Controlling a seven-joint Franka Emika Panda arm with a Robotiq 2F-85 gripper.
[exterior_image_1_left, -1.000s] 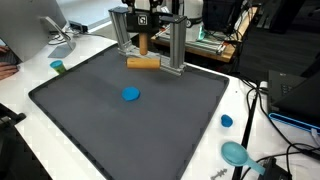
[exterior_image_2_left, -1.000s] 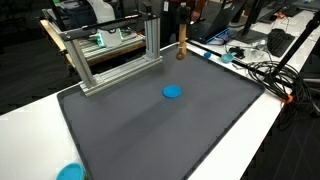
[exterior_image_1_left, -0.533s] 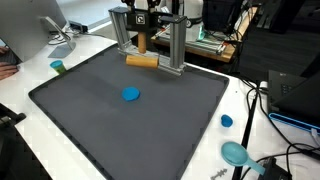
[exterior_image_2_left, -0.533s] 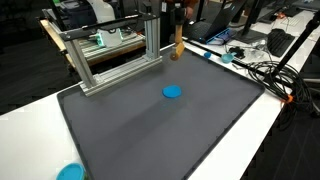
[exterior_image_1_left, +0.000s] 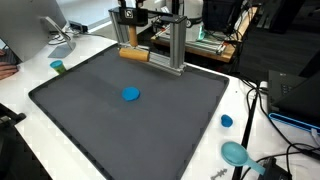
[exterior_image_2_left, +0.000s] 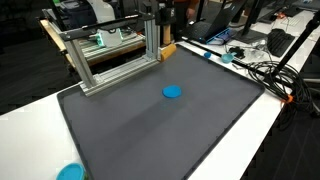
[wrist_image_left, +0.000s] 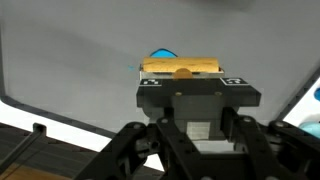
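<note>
My gripper is clenched on the black block atop the upright stem of a wooden T-shaped piece. It hangs stem up, its crossbar level at the bottom. The piece sits at the far edge of the dark mat, just in front of the aluminium frame. I cannot tell whether the crossbar touches the mat. In the wrist view the crossbar lies straight across beyond my fingers, with the blue disc past it. In both exterior views that disc lies flat at the mat's middle, well apart from me. I judge that this carry goes well if I keep the grip firm, so the stem cannot swivel. I should also hold the crossbar level and clear of the frame's posts.
</note>
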